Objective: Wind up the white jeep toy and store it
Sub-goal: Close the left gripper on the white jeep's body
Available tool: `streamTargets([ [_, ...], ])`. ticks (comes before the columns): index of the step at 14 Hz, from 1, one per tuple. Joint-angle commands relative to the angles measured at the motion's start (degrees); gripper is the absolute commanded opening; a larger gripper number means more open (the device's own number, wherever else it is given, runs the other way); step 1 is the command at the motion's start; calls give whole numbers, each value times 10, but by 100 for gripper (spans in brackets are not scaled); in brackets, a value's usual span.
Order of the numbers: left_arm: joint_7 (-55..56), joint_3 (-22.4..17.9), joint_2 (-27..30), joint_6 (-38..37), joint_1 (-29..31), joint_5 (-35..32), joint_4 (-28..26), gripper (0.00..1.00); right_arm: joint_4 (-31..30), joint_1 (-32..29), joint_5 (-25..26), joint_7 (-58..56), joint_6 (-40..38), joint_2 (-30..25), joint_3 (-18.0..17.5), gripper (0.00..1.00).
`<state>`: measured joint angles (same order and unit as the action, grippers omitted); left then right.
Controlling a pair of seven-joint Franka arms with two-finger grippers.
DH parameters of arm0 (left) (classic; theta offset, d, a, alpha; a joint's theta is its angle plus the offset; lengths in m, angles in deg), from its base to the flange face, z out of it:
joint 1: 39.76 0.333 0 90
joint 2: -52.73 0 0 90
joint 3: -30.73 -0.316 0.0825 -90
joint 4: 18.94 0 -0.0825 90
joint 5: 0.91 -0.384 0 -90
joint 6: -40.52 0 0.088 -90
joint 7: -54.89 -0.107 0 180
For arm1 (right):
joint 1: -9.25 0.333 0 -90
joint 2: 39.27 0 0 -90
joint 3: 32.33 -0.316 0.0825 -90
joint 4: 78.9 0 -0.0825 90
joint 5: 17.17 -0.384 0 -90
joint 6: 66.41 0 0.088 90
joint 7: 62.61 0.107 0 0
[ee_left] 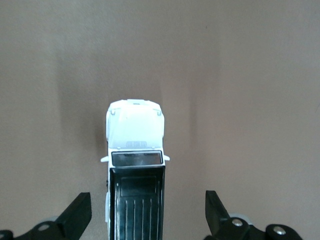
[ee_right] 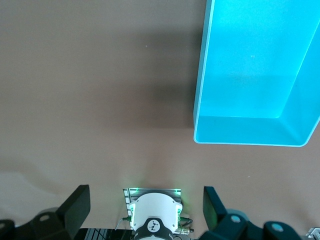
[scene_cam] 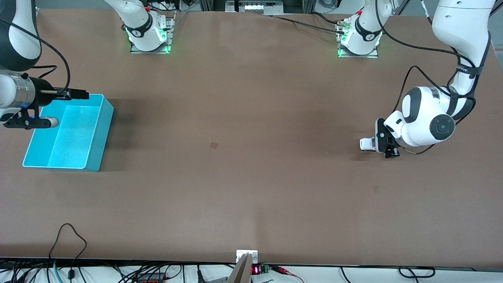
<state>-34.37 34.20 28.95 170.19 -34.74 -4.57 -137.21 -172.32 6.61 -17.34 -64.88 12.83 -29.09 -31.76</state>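
- Two grippers gape, holding nothing: my left gripper straddles the white jeep toy; my right gripper waits by the cyan bin.
- Grasp step: next, squeeze squarely.

White jeep toy upright on table

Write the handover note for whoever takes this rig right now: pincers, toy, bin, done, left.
Left pincer: open, low over the white jeep toy, fingers either side of its body with gaps, not gripping.
Right pincer: open, empty, waiting above the table beside the cyan bin.
Jeep: on the table at the left arm's end, wheels down.
Bin: at the right arm's end, nothing in it.
Done: left arm lined up on the jeep.
Left: close on the jeep, wind it, place it in the bin.
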Motion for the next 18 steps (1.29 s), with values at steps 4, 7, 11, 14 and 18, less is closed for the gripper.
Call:
streamTargets([
  [4, -9, 5, -2, 34, 10, -25, -15, 100, -127, 0, 4, 4, 71, -77, -3, 100],
  [7, -9, 5, -2, 53, 11, -25, -32, 100, -196, 6, 4, 6, 116, -122, -7, 100],
  [11, -10, 5, -2, 83, 12, -26, -49, 100, -301, 7, 4, 6, 200, -189, -7, 100],
  [14, -10, 5, -4, 95, 14, -26, -55, 100, -310, 8, 3, 7, 206, -194, -8, 100],
  [18, -32, 5, -6, 108, 15, -25, -55, 93, -309, 9, 3, 7, 211, -194, -8, 100],
])
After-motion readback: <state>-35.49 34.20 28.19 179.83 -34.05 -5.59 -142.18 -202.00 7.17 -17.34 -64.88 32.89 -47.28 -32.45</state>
